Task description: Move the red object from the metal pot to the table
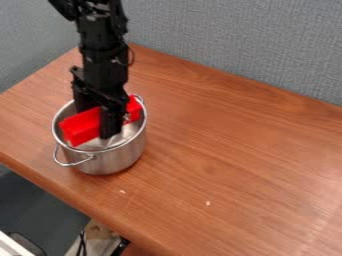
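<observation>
The metal pot (96, 142) stands near the left edge of the desk (241, 150). Within it the red object (88, 124) lies tilted, one end above the rim, not yet lifted clear. The end effector (104, 112) points down into the pot, its jaws apparently closed about the red object, though contact is obscured. Lifting out and placing on the desk remain.

Red object (86, 125), silver pot (100, 155), reddish-brown table (227, 140)
</observation>
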Available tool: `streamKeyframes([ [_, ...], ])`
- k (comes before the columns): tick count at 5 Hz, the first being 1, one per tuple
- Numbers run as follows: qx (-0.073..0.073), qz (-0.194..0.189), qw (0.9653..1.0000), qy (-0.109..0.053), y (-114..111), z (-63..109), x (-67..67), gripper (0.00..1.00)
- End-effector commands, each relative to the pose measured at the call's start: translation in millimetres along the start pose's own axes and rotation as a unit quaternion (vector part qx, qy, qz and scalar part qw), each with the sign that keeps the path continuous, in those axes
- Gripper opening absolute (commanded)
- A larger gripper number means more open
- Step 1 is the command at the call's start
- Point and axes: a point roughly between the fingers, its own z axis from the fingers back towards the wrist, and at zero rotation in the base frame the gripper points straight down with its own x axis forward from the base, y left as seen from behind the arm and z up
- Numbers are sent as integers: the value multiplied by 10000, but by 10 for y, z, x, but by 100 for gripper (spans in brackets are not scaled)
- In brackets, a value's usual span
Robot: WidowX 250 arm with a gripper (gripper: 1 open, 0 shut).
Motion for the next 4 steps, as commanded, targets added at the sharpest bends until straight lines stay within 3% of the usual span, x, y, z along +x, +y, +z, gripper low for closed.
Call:
streamKeyframes([
  [1, 137, 7, 9997, -189, 40, 76, 78, 0],
  [2, 73, 31, 9999, -130, 56, -20, 142, 0],
  [4, 18, -653, 9976, 214, -56, -254, 15, 0],
])
